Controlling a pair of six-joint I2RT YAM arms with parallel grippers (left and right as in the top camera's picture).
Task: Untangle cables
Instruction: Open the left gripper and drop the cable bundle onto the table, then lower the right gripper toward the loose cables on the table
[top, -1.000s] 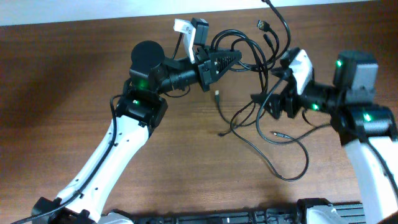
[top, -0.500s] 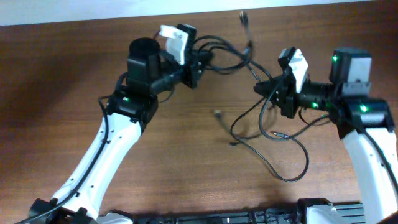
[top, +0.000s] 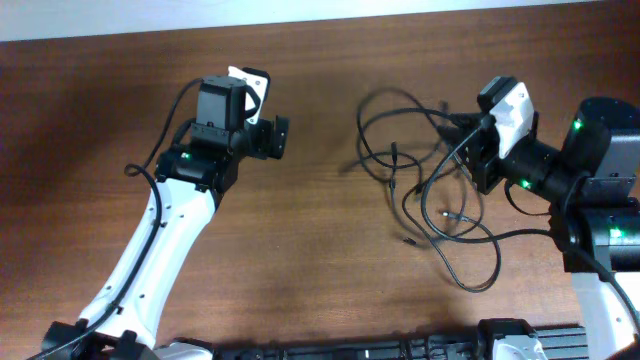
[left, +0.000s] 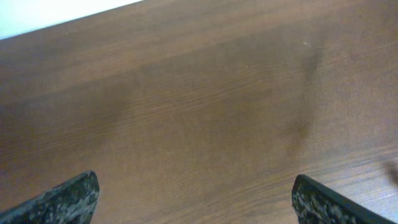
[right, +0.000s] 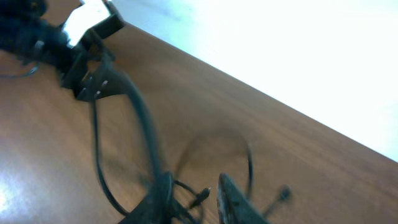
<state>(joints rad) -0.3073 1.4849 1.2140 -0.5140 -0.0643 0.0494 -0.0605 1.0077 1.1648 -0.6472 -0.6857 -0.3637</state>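
Two hands over the worktop (top: 300, 250), with the cables (top: 420, 190) lying in loose loops by my right one.
My left hand (top: 277, 138) stands wide apart with nothing between its fingers, only bare brown wood beneath, and it is well apart from the cables. Those thin black cords spread in overlapping loops on the right half of the worktop, small plug ends showing among them, and the nearest strands run right up to my right hand (top: 468, 150). Its wrist view is blurred: the fingers (right: 233, 199) sit fairly close together with a cord passing beside them, but I cannot tell whether they are clamped on it.
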